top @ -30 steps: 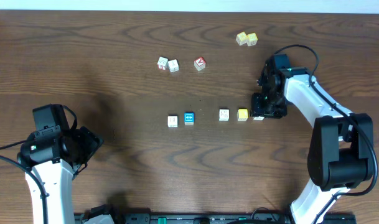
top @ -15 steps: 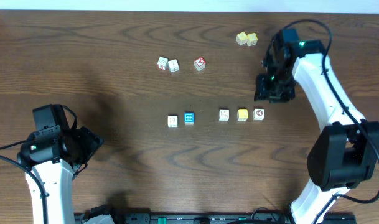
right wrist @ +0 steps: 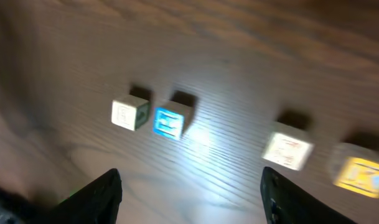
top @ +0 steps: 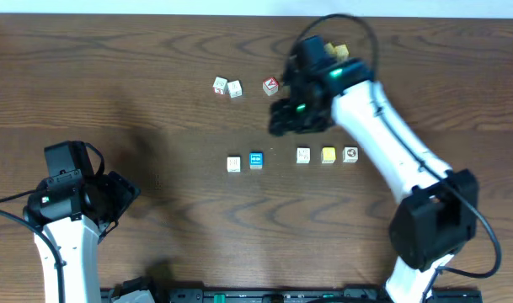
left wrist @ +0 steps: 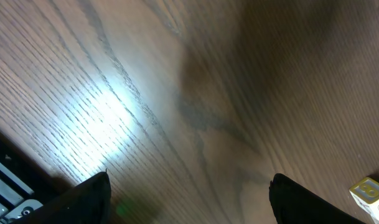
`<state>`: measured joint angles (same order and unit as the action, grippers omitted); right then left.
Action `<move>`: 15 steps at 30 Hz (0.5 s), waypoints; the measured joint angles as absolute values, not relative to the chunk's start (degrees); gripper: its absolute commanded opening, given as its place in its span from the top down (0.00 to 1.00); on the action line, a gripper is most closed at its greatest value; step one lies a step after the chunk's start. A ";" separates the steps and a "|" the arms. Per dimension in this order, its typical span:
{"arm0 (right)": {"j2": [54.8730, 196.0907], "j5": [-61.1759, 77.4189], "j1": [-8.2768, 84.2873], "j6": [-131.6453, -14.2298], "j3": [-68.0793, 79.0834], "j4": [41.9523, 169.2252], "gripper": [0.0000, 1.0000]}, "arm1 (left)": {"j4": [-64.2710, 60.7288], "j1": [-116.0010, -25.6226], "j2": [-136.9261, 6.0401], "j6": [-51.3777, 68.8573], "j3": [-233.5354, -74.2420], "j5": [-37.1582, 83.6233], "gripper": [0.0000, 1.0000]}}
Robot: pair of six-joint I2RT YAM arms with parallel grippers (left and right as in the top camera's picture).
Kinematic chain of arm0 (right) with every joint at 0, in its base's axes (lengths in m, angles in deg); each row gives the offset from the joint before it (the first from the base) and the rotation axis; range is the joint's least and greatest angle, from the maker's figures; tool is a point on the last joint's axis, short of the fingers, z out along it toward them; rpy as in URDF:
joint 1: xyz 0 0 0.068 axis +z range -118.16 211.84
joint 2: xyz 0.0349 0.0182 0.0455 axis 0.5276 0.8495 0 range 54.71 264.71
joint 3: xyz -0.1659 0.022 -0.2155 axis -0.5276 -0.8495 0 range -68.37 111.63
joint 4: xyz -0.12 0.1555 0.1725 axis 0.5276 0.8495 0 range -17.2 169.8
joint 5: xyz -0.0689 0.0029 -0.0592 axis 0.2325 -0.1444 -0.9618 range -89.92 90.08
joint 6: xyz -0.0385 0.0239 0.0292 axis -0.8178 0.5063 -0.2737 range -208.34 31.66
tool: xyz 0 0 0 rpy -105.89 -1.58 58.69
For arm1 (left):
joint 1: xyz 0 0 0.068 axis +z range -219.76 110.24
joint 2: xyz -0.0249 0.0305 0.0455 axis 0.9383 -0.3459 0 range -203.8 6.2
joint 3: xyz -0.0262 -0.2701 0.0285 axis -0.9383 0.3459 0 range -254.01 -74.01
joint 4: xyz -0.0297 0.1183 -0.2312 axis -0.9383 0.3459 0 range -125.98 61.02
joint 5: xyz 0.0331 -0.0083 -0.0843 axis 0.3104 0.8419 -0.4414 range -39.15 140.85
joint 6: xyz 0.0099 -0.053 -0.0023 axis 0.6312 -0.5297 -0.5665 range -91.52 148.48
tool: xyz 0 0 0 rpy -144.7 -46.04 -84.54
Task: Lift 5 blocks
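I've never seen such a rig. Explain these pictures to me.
Two robot arms work at a brown wooden table. One picture looks down from above; the other two come from a camera on each wrist. The left end effector is open and empty. The right end effector, also open and empty, hovers near a row of five tiny cubes: a white cube, a blue cube, a second white cube, a yellow cube and a white cube with a black mark. More small cubes lie farther back. Nothing is held.
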<state>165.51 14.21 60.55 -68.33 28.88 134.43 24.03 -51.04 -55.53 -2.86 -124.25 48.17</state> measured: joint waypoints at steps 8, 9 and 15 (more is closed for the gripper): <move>173.69 6.08 71.20 -54.93 28.46 130.54 0.31 | 24.27 -51.04 -55.53 -2.88 -124.25 48.17 0.18; 174.87 5.31 71.85 -53.70 28.31 130.45 0.31 | 24.27 -51.04 -55.53 -2.88 -124.25 48.17 0.18; 180.16 2.80 73.32 -49.68 27.83 129.84 0.34 | 24.27 -51.04 -55.53 -2.88 -124.25 48.19 0.18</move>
<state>180.16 2.80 73.32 -49.68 27.83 129.84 24.27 -51.04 -55.53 -2.88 -124.25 48.19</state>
